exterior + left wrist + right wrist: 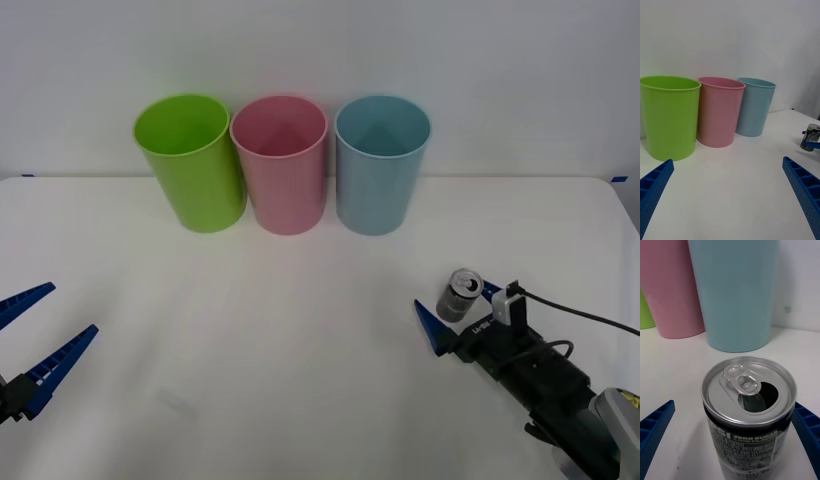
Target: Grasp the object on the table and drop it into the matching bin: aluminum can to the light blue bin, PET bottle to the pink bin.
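The aluminum can [463, 294] stands upright on the white surface [300, 350] at the lower right of the front frame, well apart from the light blue bin [381, 163] above it. The right gripper [458, 307] straddles the can, its blue fingers [655, 427] spread to either side, not clamped on it. Pink bin [282, 163] and green bin [190, 160] stand in the same row. The left gripper [30, 345] is at lower left, fingers apart.

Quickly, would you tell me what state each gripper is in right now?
Left gripper: open, holding nothing, high over the table's left side.
Right gripper: open, fingers either side of the aluminum can, not yet closed on it.
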